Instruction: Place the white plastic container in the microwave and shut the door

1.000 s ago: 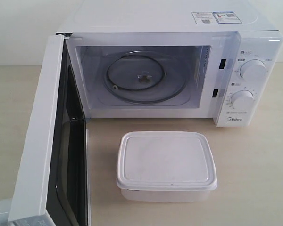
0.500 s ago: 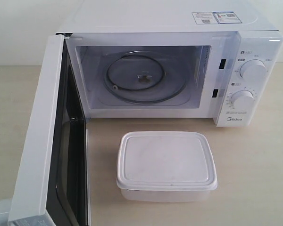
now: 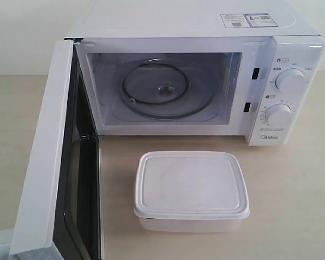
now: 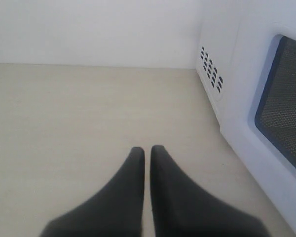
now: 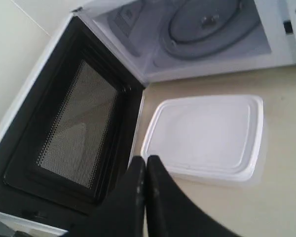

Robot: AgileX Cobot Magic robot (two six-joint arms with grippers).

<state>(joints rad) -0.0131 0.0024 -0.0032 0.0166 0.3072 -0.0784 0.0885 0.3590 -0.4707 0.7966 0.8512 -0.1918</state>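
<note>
Nearer arm: right pincer (image 5: 145,164), tips together, empty; white plastic container (image 5: 204,136) lies ahead of it, long axis along counter (image 3: 292,206) front edge; left pincer (image 4: 144,150) together too.

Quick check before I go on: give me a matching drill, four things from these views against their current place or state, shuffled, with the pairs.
1 white plastic container
2 door
3 glass turntable
4 left gripper

A swung open
B shut, on the door's outer side
C lidded, on the table in front of the microwave
D nothing on it, inside the microwave

Pairs: 1-C, 2-A, 3-D, 4-B
</note>
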